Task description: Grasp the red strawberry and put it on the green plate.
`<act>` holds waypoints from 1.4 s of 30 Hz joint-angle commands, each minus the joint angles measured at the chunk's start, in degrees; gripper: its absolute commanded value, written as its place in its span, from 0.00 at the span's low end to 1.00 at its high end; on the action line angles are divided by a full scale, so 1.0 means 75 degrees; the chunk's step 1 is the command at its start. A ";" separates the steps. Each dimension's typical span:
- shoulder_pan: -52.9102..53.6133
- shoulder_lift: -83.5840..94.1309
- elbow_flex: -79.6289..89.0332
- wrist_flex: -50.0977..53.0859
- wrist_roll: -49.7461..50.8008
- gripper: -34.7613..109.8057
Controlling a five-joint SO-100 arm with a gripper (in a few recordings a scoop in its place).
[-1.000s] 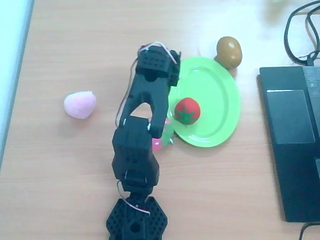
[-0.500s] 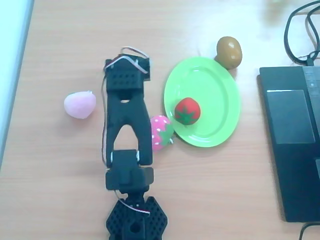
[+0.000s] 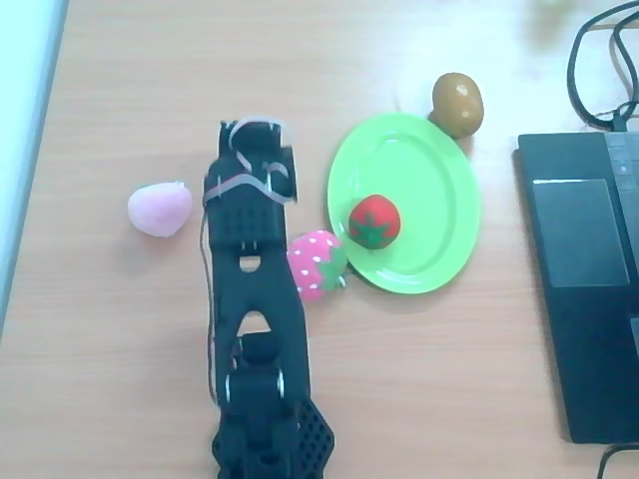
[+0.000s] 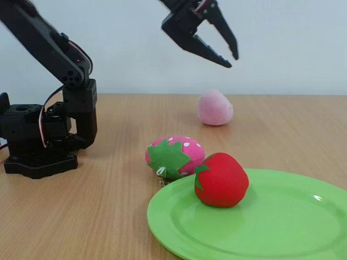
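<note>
Glossy plastic plate [image 4: 282, 227], plush strawberry [image 4: 221, 180]

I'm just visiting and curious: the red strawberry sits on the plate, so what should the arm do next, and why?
Probably just fold back toward its base and rest. The red strawberry already lies on the green plate, and the tool hangs nearly closed and empty, high above the table, so nothing seems left to carry.

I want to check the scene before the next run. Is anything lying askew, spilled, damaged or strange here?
Nothing stands out. The red strawberry rests on the green plate, the pink strawberry lies on the table beside the plate's rim, and the pale pink plush sits apart. The tool hangs nearly closed and empty above the table.
</note>
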 commanded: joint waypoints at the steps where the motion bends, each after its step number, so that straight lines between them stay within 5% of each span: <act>1: -0.0129 0.1992 0.1441 -0.0750 -0.0211 0.25; 21: -0.0375 0.6551 0.7160 -0.1441 -0.0422 0.18; 42: -0.0070 0.6551 0.7828 -0.0879 -0.0680 0.18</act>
